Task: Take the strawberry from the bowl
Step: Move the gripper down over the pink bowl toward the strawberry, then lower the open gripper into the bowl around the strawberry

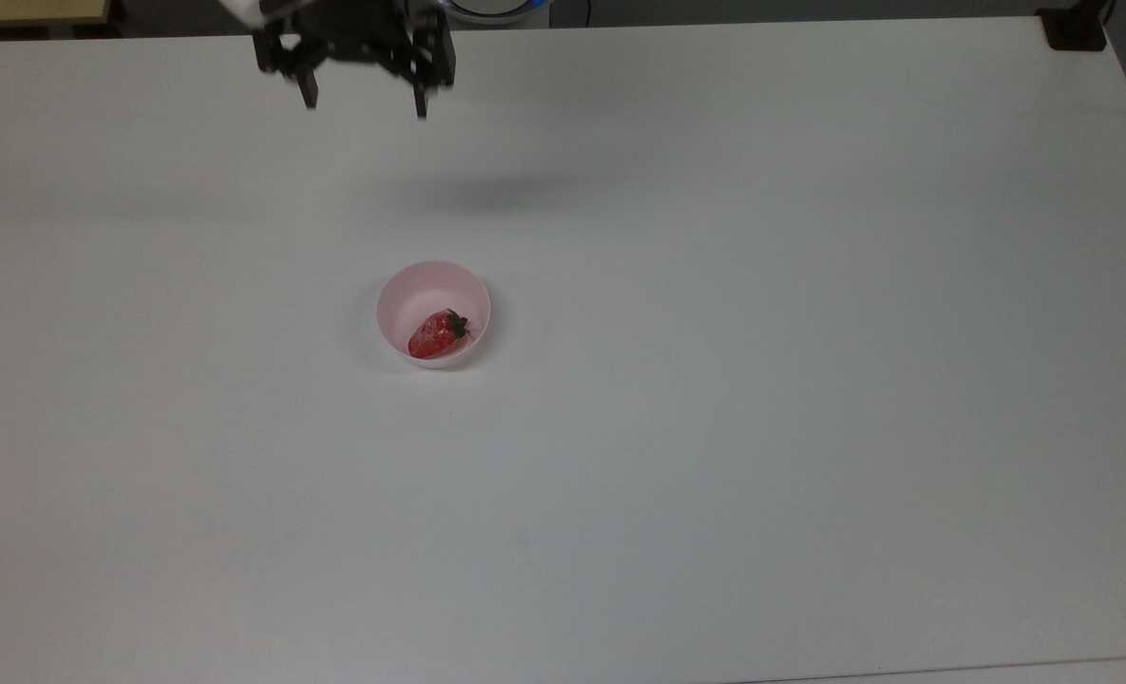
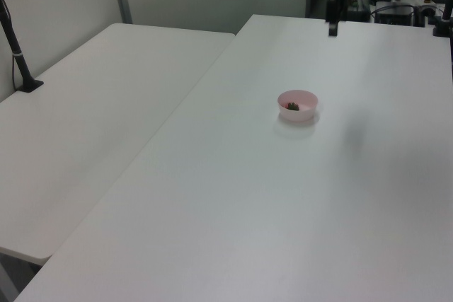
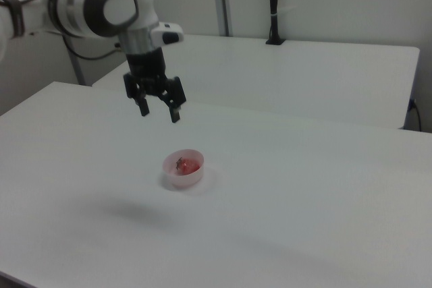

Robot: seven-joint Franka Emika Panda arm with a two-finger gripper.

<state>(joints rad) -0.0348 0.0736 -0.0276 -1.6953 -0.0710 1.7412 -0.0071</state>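
A small pale pink bowl (image 1: 399, 296) stands on the white table, a little left of centre in the top view. A red strawberry (image 1: 433, 335) with a dark green cap lies inside it, against the near wall. My gripper (image 1: 366, 103) hangs open and empty in the air near the table's far edge, well short of the bowl. In the right view the gripper (image 3: 160, 114) hovers above and to the left of the bowl (image 3: 177, 179) and strawberry (image 3: 188, 164). In the left view the gripper (image 2: 332, 28) hangs beyond the bowl (image 2: 301, 114).
The white table (image 1: 715, 427) stretches wide around the bowl. A second white table (image 2: 85, 111) adjoins it, with a black clamped pole (image 2: 15, 44) on its far side. Another black clamp (image 1: 1076, 28) sits at the top view's upper right corner.
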